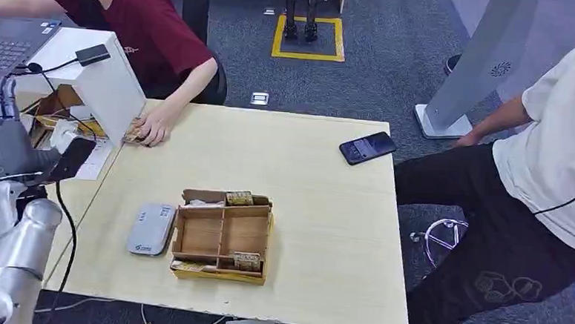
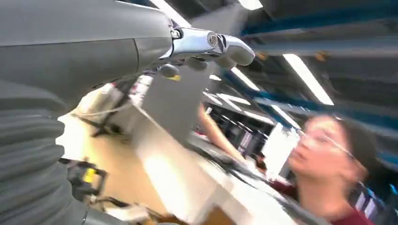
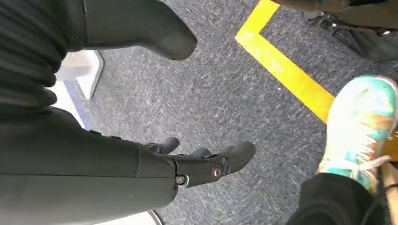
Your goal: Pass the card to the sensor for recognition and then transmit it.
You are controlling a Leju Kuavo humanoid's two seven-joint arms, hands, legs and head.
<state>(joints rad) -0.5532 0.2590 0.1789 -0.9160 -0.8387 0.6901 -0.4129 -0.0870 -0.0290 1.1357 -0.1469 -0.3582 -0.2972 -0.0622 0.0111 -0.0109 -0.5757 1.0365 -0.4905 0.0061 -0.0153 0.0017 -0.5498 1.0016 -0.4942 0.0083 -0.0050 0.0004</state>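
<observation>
A grey-white card sensor (image 1: 149,229) lies flat on the wooden table (image 1: 318,230), just left of an open cardboard tray (image 1: 223,235). Small brownish stacks, perhaps cards, sit at the tray's far edge (image 1: 239,198) and near edge (image 1: 247,261). My left hand (image 1: 4,128) is raised off the table's left side, fingers upright and apart, holding nothing; the left wrist view shows its fingers (image 2: 206,47) bare. My right hand (image 3: 206,161) hangs over the grey carpet with loose, empty fingers.
A person in a maroon shirt rests a hand (image 1: 151,130) on the table's far left corner beside a white box (image 1: 103,78). A black phone (image 1: 367,147) lies at the far right. A person in white (image 1: 552,168) stands close on the right. A shoe (image 3: 361,126) is near my right hand.
</observation>
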